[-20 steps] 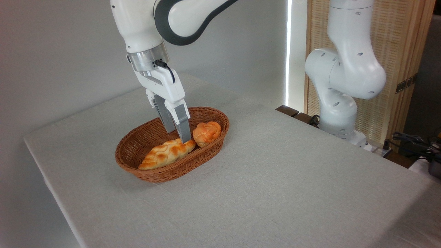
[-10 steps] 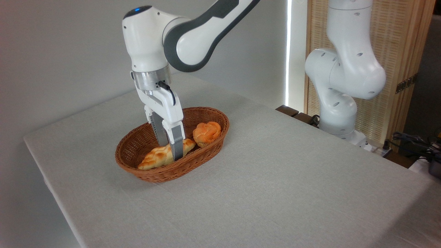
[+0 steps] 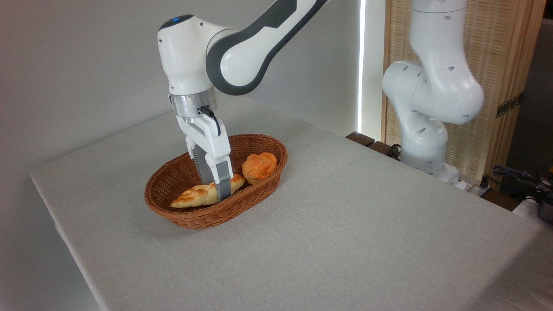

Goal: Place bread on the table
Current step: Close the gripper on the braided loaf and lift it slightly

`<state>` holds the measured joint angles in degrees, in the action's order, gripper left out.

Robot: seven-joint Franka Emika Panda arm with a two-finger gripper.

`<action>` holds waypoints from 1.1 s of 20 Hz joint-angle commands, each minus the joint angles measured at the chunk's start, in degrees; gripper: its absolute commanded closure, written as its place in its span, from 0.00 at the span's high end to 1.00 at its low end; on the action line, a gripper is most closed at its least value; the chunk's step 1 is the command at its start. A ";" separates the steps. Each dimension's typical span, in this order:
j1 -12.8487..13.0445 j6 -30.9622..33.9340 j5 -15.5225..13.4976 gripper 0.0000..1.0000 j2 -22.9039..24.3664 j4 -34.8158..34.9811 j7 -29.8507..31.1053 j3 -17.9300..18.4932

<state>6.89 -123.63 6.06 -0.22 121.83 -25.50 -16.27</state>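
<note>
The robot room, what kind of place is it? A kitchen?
Probably a robot lab, not a kitchen. A white robot arm is bolted beside a cloth-covered table, cables trail at the right, and the only food is two breads in a wicker basket.

Only 1 view is given — a fixed camera set off the desk (image 3: pixel 345 242), raised above its surface and angled downward across it. The desk is seen corner-on: its near edge runs off the bottom of the frame, its left corner is caught at mid-height, and its far edge recedes toward a plain grey wall. The range is middling — most of the desk top is taken in, yet the weave of the wicker basket (image 3: pixel 190 218) left of centre is resolved. The arm's base (image 3: pixel 425 147) is caught at the upper right, before a slatted wooden screen (image 3: pixel 497 52). No second view is supplied, so nothing is shared.
</note>
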 commanded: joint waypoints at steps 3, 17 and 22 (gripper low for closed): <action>-0.12 -1.88 1.14 0.38 -1.01 2.27 0.01 -0.26; -0.30 -1.53 1.06 0.39 -0.66 2.01 0.01 -0.26; -0.38 2.67 0.18 0.40 0.04 -2.46 0.80 0.18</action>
<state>6.89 -124.34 6.06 -0.14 121.99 -25.50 -16.85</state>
